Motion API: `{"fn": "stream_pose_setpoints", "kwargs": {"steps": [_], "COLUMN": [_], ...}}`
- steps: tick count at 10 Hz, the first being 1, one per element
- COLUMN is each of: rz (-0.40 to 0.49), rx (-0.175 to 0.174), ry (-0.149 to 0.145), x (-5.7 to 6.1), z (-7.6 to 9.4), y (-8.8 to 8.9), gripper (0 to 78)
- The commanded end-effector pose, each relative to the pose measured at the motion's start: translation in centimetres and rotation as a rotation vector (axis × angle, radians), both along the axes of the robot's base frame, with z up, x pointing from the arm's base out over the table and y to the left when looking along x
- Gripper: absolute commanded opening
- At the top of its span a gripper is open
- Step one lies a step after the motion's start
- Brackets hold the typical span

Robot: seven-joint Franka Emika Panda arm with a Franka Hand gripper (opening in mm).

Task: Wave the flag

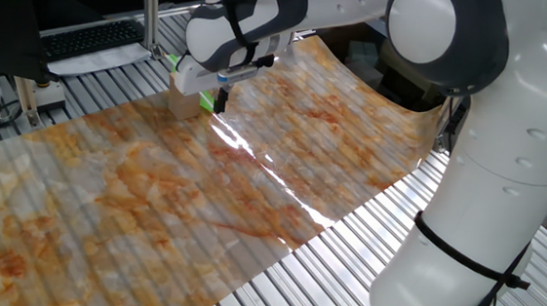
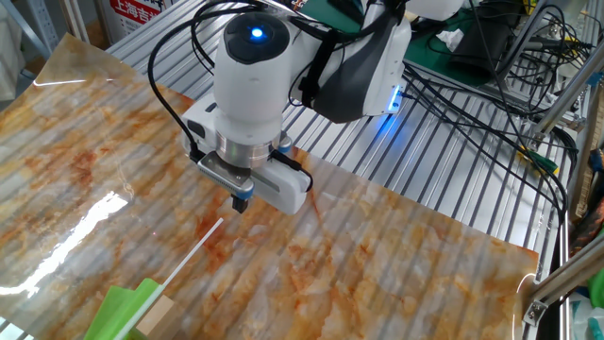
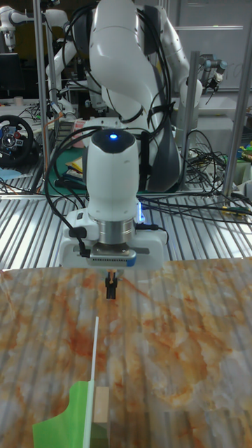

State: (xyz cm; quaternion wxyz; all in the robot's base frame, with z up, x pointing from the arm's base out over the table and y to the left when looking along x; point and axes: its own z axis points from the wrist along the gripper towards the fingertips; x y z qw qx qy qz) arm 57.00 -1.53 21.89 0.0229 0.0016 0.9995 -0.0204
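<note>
The flag (image 2: 120,310) lies flat on the marbled sheet, bright green, with its thin white stick (image 2: 193,252) pointing toward the arm. Its cloth end rests against a tan wooden block (image 2: 157,318). In the tall fixed view the flag (image 3: 72,416) is at the bottom left, the stick (image 3: 95,350) running up from it. My gripper (image 2: 242,202) hangs just above and beyond the stick's free tip, fingers together, holding nothing; it also shows as gripper (image 3: 110,287). From the opposite side the gripper (image 1: 220,98) partly hides the green flag (image 1: 207,102) beside the block (image 1: 185,104).
An orange marbled sheet (image 2: 396,274) covers a slatted metal table (image 2: 444,161). Cables (image 2: 491,104) trail behind the arm. A keyboard (image 1: 88,37) lies past the far edge. A metal post (image 3: 236,105) stands at the right, a steering wheel (image 3: 14,137) at the left.
</note>
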Motion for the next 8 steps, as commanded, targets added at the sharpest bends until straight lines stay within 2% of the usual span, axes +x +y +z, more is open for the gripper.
{"fn": "stream_pose_setpoints", "kwargs": {"steps": [1,2,5,8], "rz": [0.006,0.010,-0.029,-0.045], "rx": [-0.006,-0.027,-0.045,-0.046], "ry": [0.007,0.011,0.004,0.002], "x": [0.08,0.08,0.08,0.08], "z": [0.14,0.14,0.14,0.14], "y": [-0.01,-0.01,-0.01,-0.01], "gripper": [0.0,0.0,0.0,0.0]}}
